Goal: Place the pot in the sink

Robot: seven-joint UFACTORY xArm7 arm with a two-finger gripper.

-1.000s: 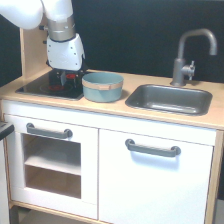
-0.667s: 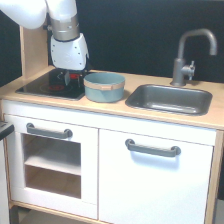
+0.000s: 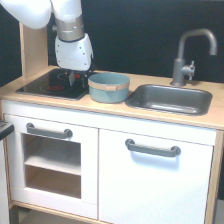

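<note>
A dark wall – nearly black – fills the space behind a toy kitchen unit. The unit has a pale wooden countertop and a white front. On the exterior view's left sits an oven-style door with a see-through window and a grey bar handle; on the right is a plain white cupboard door with a matching handle. A tall wooden side panel rises at the back left – light in colour, like the top. The light is soft and even, without hard shadows.
</note>
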